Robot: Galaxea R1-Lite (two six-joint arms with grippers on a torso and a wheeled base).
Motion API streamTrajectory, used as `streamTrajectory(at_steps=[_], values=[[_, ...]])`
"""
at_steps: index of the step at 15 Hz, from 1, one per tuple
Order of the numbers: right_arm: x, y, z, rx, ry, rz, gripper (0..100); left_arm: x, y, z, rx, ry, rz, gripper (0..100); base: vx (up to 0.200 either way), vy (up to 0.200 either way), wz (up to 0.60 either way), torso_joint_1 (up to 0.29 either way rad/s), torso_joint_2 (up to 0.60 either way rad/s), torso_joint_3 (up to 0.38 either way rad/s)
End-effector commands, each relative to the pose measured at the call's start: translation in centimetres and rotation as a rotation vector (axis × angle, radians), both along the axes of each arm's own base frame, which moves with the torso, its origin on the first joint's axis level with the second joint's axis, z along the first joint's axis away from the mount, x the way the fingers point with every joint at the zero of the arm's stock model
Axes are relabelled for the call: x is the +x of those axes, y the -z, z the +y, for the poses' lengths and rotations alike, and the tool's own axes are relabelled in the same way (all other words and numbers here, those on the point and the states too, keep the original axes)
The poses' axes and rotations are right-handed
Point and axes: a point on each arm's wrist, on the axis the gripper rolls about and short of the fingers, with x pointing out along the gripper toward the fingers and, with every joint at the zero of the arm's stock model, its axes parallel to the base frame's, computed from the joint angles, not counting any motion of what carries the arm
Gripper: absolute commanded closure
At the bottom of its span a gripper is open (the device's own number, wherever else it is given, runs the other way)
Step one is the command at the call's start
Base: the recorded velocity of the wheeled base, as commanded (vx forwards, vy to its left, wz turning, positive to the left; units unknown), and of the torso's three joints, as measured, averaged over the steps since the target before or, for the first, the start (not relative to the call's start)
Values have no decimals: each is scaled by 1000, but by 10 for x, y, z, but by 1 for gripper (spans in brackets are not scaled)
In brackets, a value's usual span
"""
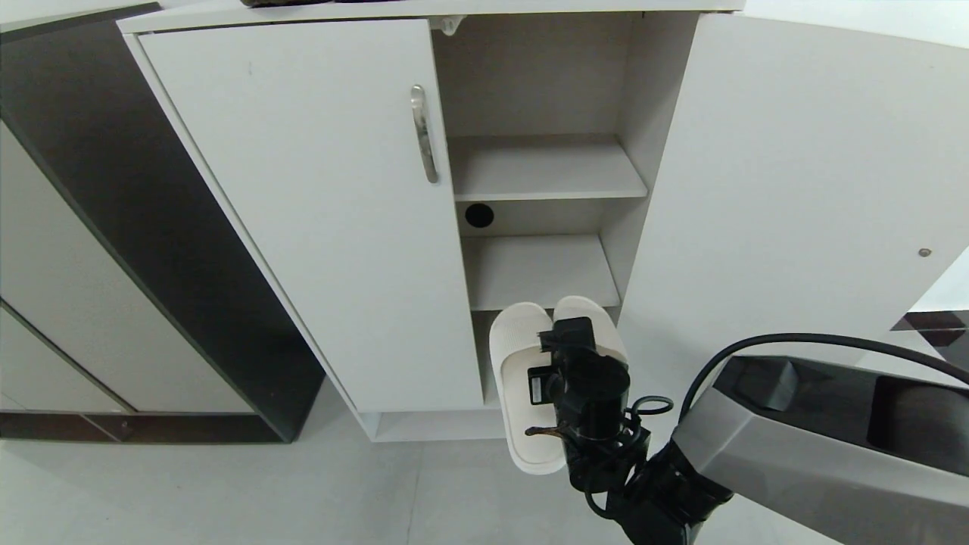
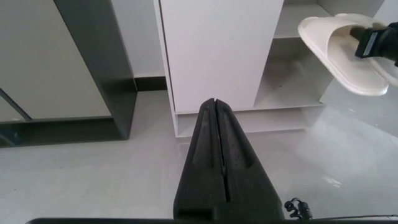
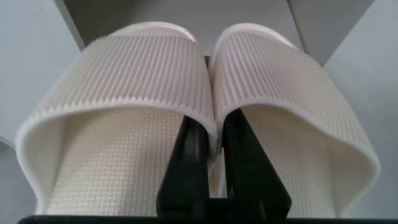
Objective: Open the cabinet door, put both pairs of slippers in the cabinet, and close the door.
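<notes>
Right gripper [image 3: 214, 163], pinching the slippers [image 1: 518, 363] together by their inner edges just before the open cabinet [image 1: 666, 113], should carry them level, toes-first, onto the lower shelf [image 1: 539, 269], clear of the left door [image 1: 318, 212]; left gripper [image 2: 214, 140] hangs pressed together

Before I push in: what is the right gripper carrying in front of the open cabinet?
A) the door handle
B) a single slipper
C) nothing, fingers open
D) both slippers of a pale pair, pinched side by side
D: in the right wrist view the right gripper is shut on the adjoining inner strap edges of the pair of slippers, with one slipper on each side of it.
</notes>
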Motion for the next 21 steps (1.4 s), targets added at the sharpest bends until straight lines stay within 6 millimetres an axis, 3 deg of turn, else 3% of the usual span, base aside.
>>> streamTrajectory(at_steps=[1, 9, 19, 21], values=[[0, 9, 1, -20, -1, 11, 100, 0, 0, 0, 0, 0, 1, 100, 0, 0, 0, 0, 0, 0], [6, 23, -7, -42, 22, 40, 100, 0, 0, 0, 0, -2, 1, 100, 0, 0, 0, 0, 0, 0], [10, 17, -9, -23, 32, 23, 100, 0, 0, 0, 0, -2, 1, 100, 200, 0, 0, 2, 3, 0], [15, 18, -14, -23, 45, 23, 100, 0, 0, 0, -2, 0, 1, 100, 0, 0, 0, 0, 0, 0]])
